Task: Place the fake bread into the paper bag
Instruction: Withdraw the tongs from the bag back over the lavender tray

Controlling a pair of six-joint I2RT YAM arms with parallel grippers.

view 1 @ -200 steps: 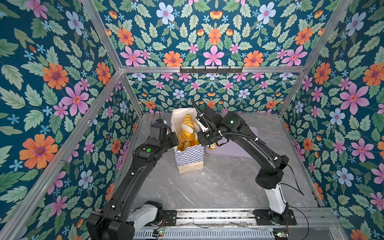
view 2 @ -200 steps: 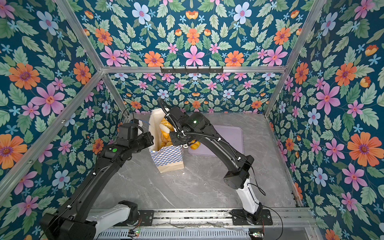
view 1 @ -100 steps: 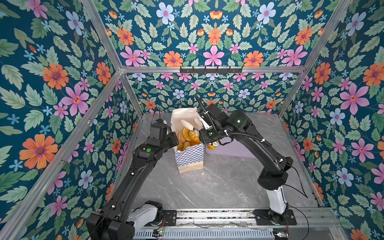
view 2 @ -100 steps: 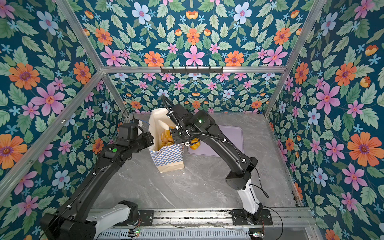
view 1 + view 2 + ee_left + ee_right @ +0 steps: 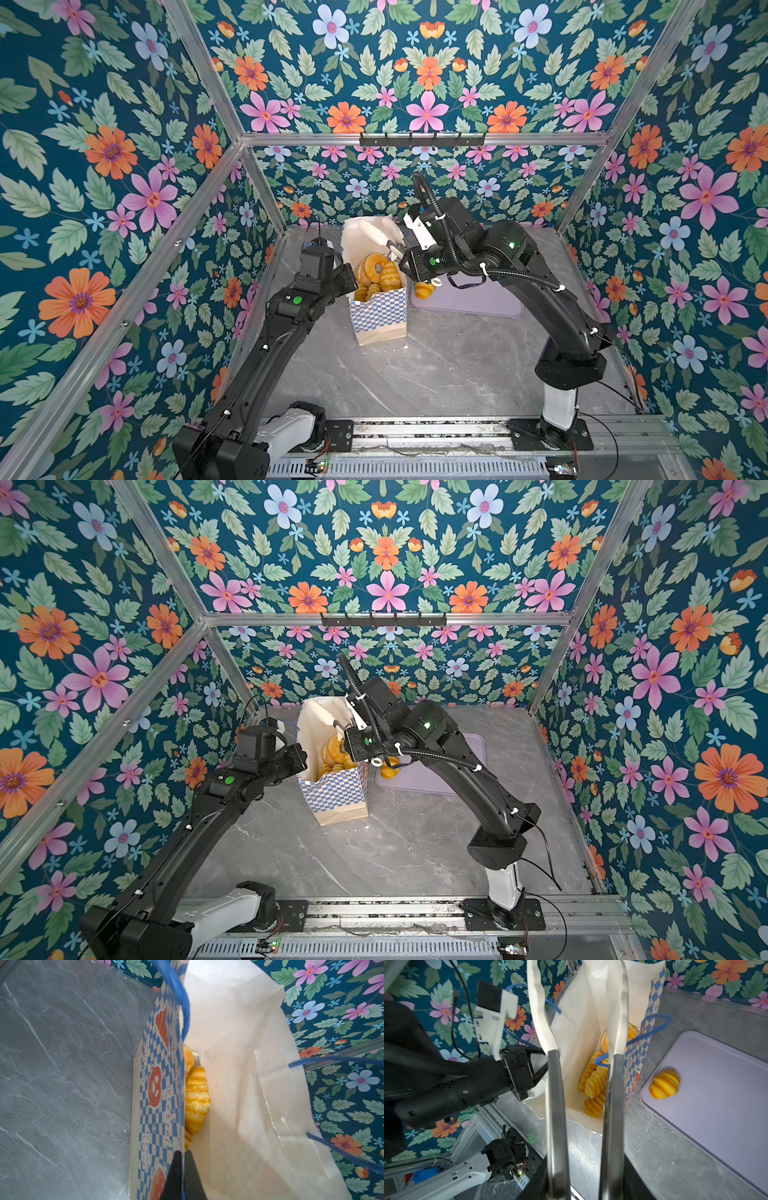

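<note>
Bread (image 5: 377, 271) in the paper bag (image 5: 378, 318), one bun (image 5: 423, 289) on the lilac tray (image 5: 478, 305).
In both top views the paper bag (image 5: 334, 798) stands on the grey table (image 5: 374, 854) with bread (image 5: 332, 754) piled inside, and the bun (image 5: 389, 771) lies on the tray near it. In the left wrist view the left gripper (image 5: 182, 1176) is pinched on the bag's checkered wall, and a croissant (image 5: 196, 1095) lies inside by that wall. In the right wrist view the right gripper (image 5: 579, 991) hangs over the bag's mouth, jaws apart, nothing between them.
</note>
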